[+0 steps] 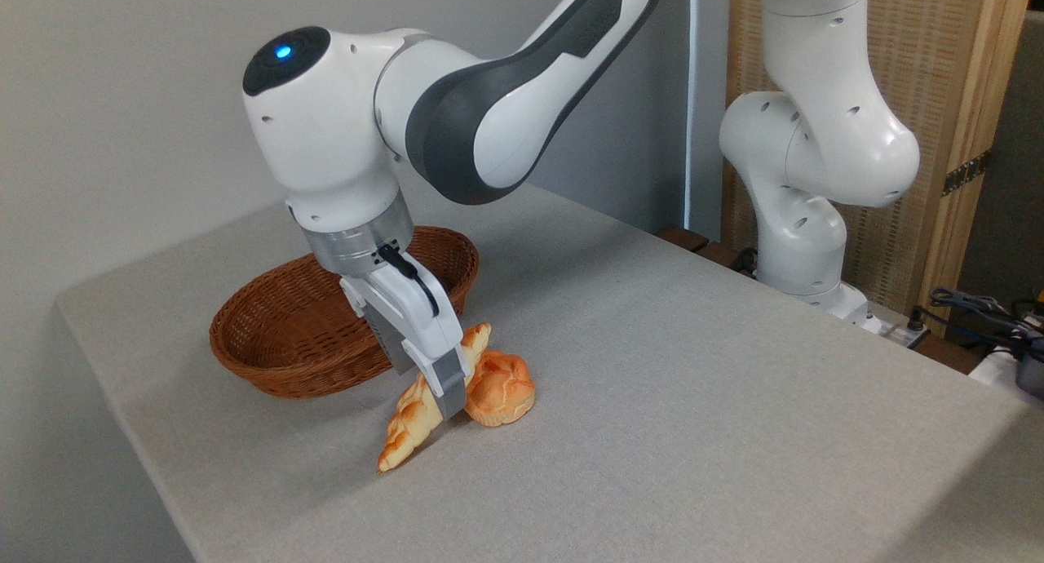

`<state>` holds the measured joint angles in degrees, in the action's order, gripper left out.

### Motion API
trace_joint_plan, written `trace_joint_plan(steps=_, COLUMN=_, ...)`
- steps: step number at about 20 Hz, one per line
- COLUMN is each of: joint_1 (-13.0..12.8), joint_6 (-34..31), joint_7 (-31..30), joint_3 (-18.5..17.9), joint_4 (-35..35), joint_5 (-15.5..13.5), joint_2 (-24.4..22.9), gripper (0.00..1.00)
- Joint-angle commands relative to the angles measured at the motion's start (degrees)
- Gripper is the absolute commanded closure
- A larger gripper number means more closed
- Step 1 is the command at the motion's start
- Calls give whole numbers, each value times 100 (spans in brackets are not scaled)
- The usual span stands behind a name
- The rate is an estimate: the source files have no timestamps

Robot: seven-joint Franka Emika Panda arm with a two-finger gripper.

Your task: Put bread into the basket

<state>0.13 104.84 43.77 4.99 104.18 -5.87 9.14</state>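
- Bread lies on the grey table, a long twisted loaf running from a low pointed end near the front up to a tip beside the tool.
- Tool is down over the middle of the loaf, its fingers set on either side and still open; only the near finger shows clearly.
- Round orange-brown bun sits just right of the loaf, touching it or nearly so.
- Wicker basket, oval and reddish-brown, stands on the table just behind and left of the loaf, partly hidden by the arm's wrist.
- White arm reaches in from the upper right; its base stands at the table's far right edge.
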Motion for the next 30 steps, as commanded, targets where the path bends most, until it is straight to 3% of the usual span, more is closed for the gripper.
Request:
trace_joint_plan(steps=1, joint_1=5, joint_6=-130, joint_7=202, joint_3=-24, joint_4=41, joint_5=-19, joint_2=-44, gripper=9)
trace_joint_plan(steps=3, joint_1=5, joint_6=-130, joint_7=211, joint_3=-24, joint_4=41, joint_5=-19, joint_2=-44, gripper=25)
trace_joint_plan(steps=5, joint_1=14, joint_6=-130, joint_7=237, joint_3=-24, joint_4=41, joint_5=-19, joint_2=-35, gripper=51)
trace_joint_plan(steps=7, joint_1=14, joint_6=-130, joint_7=237, joint_3=-24, joint_4=41, joint_5=-19, joint_2=-35, gripper=57)
trace_joint_plan(steps=30, joint_1=14, joint_6=-130, joint_7=237, joint_3=-50, joint_4=-3, joint_5=-19, joint_2=-44, gripper=57)
